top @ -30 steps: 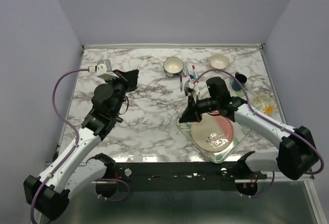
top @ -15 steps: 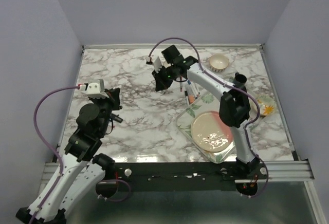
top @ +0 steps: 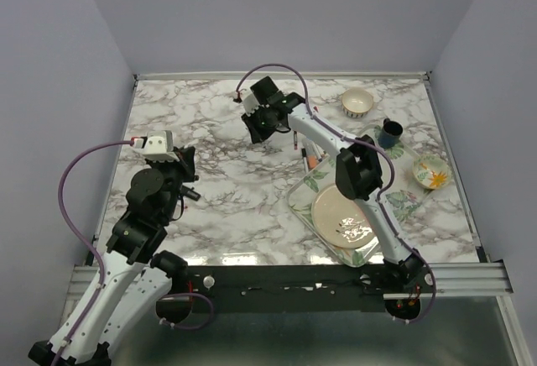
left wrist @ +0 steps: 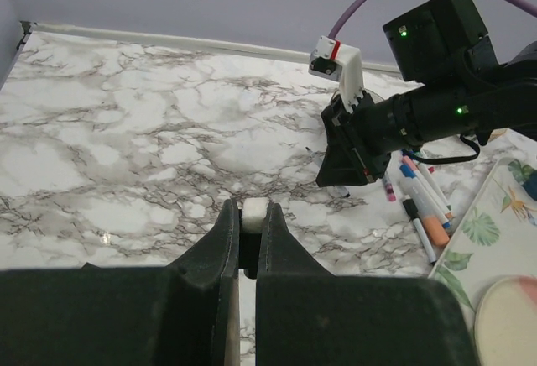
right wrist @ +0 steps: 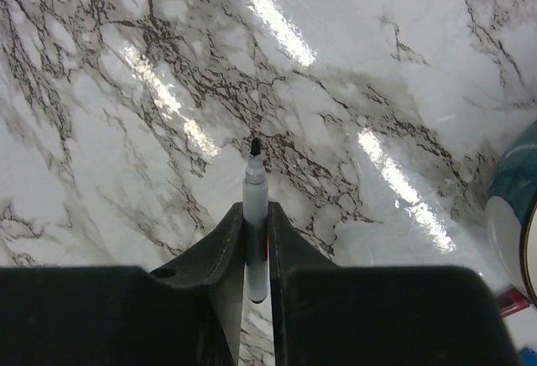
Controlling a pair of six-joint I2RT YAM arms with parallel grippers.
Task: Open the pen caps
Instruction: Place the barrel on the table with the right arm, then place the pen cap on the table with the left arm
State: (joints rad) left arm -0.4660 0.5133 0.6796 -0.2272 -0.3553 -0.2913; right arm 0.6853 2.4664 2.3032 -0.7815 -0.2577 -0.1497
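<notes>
Marble table [top: 226,198]: the right gripper [right wrist: 255,213] has swung from the glass tray [left wrist: 491,215] to upper centre, clamped on an uncapped black-tipped pen [right wrist: 254,183]. The left gripper [left wrist: 248,215] has backed off lower-left, pinching a small white bit [left wrist: 254,214]. The other pens [left wrist: 389,190] lie beside the tray.

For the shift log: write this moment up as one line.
left jaws: shut on small white piece | right jaws: shut on uncapped black-tipped pen, over marble table | other pens: lying beside tray
</notes>
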